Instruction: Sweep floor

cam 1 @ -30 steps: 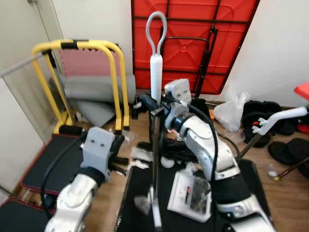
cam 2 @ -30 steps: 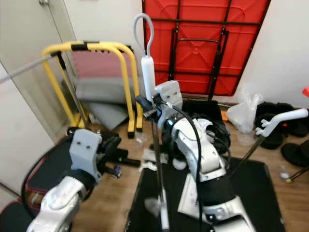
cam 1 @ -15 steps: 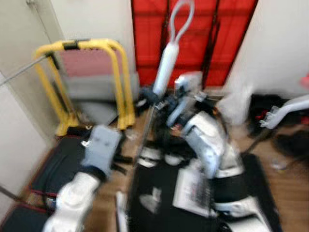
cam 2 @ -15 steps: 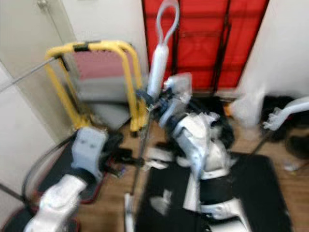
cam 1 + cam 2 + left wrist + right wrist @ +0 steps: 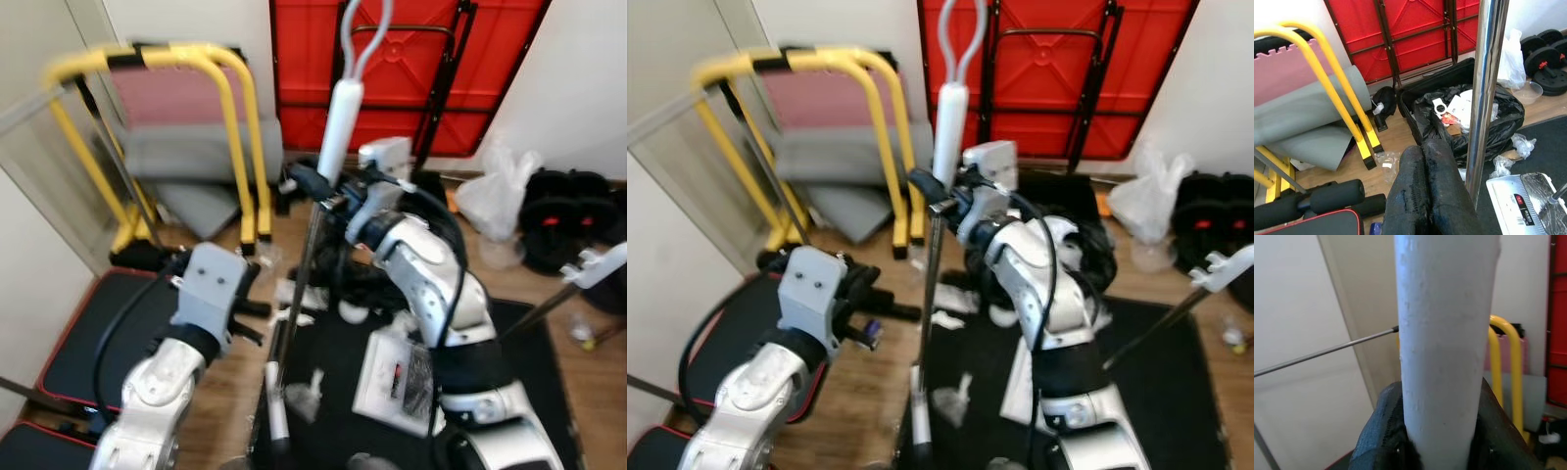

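Clamped on the white grip of the broom (image 5: 338,122), right gripper (image 5: 312,186) holds it upright, slightly tilted, metal pole (image 5: 1485,83) running down to the black mat (image 5: 333,392). Left gripper (image 5: 1426,161) has its fingers pressed together, holding nothing, just beside the pole. Crumpled paper scrap (image 5: 304,397) lies on the mat near the broom's lower end. Yellow frame (image 5: 230,127) and red folded table (image 5: 411,69) stand behind.
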{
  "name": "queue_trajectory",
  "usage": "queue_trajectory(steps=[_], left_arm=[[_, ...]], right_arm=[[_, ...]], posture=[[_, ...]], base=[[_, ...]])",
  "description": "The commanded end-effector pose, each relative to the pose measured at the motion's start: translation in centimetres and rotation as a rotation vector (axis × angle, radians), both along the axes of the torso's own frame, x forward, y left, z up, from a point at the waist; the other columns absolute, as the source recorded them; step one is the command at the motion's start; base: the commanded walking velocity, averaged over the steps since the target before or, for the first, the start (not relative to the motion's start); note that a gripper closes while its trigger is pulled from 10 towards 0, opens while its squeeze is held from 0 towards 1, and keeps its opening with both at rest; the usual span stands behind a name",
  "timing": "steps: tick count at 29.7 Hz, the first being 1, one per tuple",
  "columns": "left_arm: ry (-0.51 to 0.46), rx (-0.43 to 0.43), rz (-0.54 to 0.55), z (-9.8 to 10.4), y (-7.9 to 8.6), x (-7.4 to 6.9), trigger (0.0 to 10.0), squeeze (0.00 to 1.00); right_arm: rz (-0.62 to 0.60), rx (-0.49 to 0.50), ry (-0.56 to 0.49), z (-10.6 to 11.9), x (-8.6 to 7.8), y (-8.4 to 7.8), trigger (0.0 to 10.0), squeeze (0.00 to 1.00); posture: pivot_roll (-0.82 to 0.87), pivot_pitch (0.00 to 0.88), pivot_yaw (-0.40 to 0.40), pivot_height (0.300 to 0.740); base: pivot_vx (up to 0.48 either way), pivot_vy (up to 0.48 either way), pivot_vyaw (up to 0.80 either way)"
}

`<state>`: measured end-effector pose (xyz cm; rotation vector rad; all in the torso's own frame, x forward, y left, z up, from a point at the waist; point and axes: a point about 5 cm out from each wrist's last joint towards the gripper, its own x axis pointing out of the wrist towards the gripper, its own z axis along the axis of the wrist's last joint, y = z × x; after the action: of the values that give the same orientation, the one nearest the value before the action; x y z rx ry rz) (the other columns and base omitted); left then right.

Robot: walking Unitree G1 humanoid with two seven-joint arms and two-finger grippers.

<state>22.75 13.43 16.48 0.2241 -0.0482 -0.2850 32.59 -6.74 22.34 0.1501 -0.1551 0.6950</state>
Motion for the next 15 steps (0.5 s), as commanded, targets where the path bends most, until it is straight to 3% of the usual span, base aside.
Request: queue_trajectory(steps=[1,3,4,11,15], left_arm=[[0.015,0.007,0.007,-0.3,0.0,-0.2,10.0,0.00],[0.016,0.005,0.007,-0.3,0.0,-0.2,10.0,0.00],[0.018,0.002,0.006,-0.2,-0.1,-0.3,10.0,0.00],[0.021,-0.005,0.004,-0.1,-0.2,-0.6,10.0,0.00],[0.025,-0.014,0.004,0.0,-0.4,-1.1,10.0,0.00]], right_arm=[[-0.022,-0.028,-0.008,0.1,-0.2,0.2,10.0,0.00],[-0.043,-0.069,-0.023,0.0,-0.2,0.3,10.0,0.00],[-0.075,-0.158,-0.070,0.1,-0.3,0.4,10.0,0.00],[-0.148,-0.200,-0.139,0.9,0.2,0.0,10.0,0.00],[-0.146,-0.159,-0.158,1.6,0.6,-0.2,10.0,0.00]], posture=[[-0.06,0.120,-0.010,0.740],[-0.06,0.120,-0.010,0.740],[-0.06,0.125,-0.009,0.740],[-0.06,0.151,-0.016,0.740],[-0.07,0.169,-0.017,0.740]], base=[[0.000,0.000,0.00],[0.000,0.000,0.00],[0.000,0.000,0.00],[0.000,0.000,0.00],[0.000,0.000,0.00]])
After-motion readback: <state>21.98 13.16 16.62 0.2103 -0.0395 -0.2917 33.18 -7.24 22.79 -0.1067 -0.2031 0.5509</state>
